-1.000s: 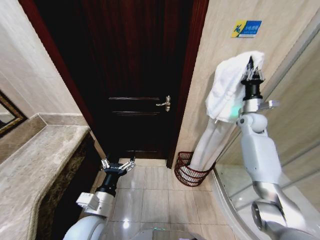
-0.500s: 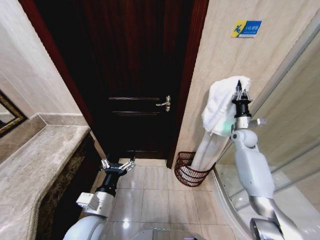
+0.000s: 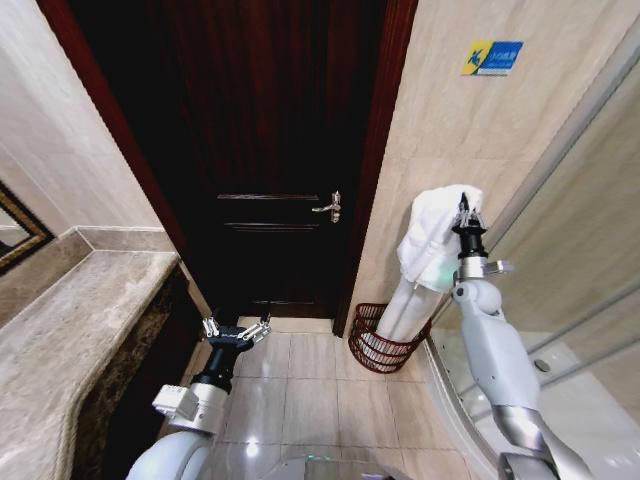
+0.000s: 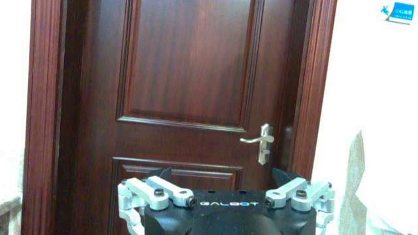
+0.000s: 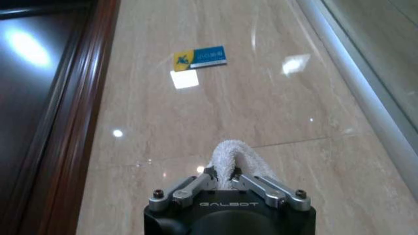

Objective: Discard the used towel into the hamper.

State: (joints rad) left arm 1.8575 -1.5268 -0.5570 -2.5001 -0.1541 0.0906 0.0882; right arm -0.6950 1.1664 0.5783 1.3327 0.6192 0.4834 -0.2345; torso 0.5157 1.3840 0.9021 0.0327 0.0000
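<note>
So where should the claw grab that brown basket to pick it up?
Probably the thick rim of the hamper, on the side toward the room, coming from above. That part of the rim is bare, while the towel held by the right claw hangs into the far side.

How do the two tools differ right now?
The right tool is raised high by the wall, shut on the white towel; the left tool sits around door-handle height, open and empty, facing the door. The towel hangs down into the hamper. Only the right tool points partly upward.
</note>
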